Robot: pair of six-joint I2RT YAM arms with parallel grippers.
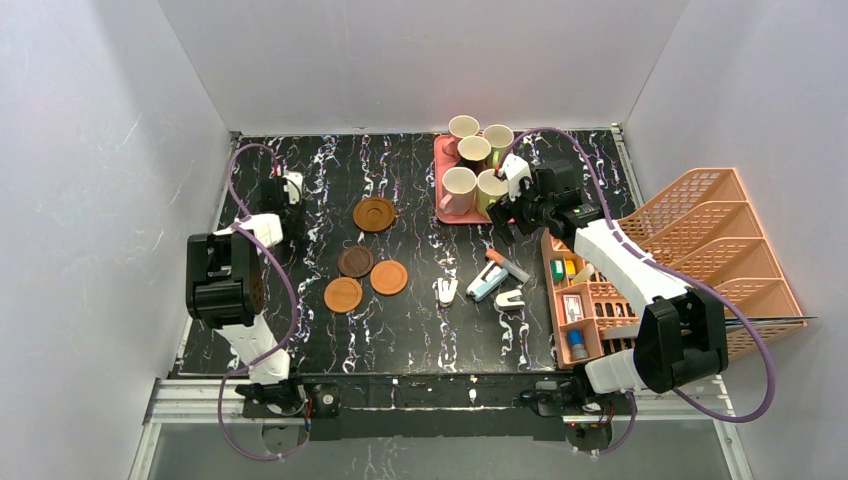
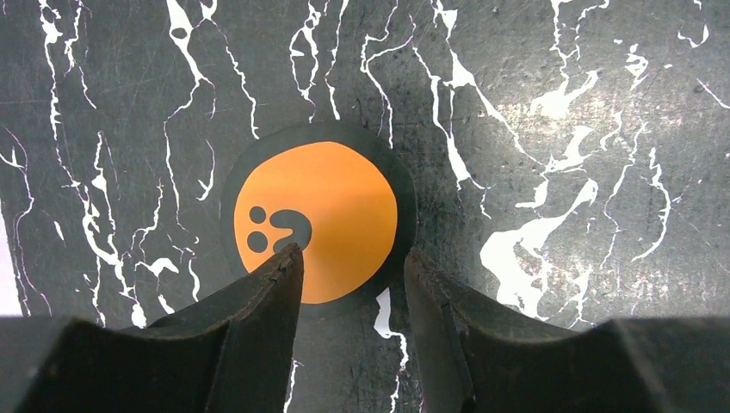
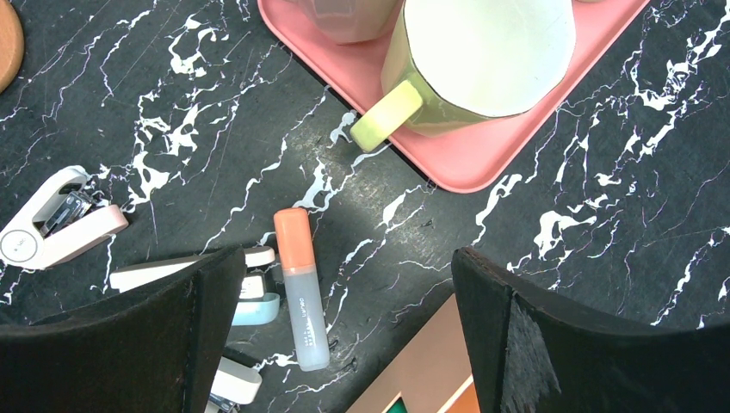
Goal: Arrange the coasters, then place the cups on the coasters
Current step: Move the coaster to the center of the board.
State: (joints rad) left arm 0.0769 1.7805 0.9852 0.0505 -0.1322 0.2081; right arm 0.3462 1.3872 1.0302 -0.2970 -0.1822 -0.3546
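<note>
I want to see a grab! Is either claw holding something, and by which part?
The right claw is wide open, holding nothing. The left claw sits over a dark-rimmed orange disc; a real grip cannot be told.

Overhead wide; wrist cameras close, facing down

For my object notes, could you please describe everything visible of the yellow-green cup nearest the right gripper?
The yellow-green cup is a ceramic-looking mug with faceted sides, a cream inside and one handle. It stands upright and looks empty, on a near corner of the pink tray, handle reaching past the tray's edge. A pink cup stands close beside it; contact is unclear.
</note>
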